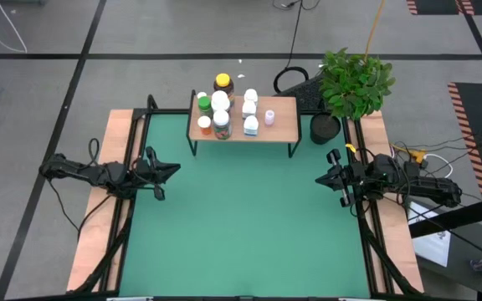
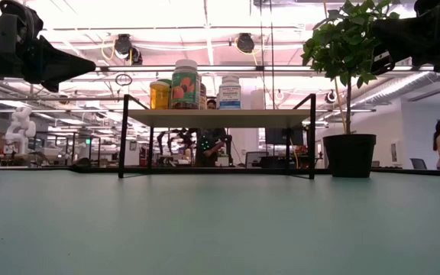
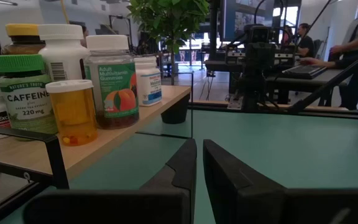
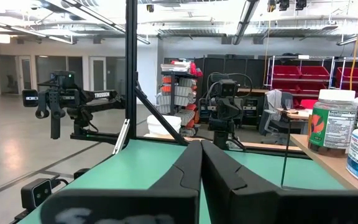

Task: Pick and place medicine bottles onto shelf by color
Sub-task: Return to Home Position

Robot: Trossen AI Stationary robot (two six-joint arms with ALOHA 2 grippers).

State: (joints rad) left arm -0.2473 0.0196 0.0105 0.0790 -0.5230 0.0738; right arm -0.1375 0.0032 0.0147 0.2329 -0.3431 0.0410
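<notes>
The shelf [image 1: 284,124], a low wooden-topped table on black legs, stands at the far middle of the green mat. Several medicine bottles stand upright on it. At its left end are a green one [image 1: 203,104], an orange one [image 1: 204,122], a fruit-labelled one [image 3: 112,81] and a yellow-lidded amber one [image 1: 223,82]. White ones [image 1: 249,109] and a pale lilac one [image 1: 269,116] stand nearer the middle. My left gripper [image 1: 171,170] is shut and empty at the mat's left edge. My right gripper [image 1: 320,178] is shut and empty at the mat's right edge.
A potted plant [image 1: 354,82] in a black pot [image 1: 325,128] stands just right of the shelf. Wooden side boards [image 1: 99,226] flank the green mat [image 1: 241,226]. People show at desks in the room beyond the table.
</notes>
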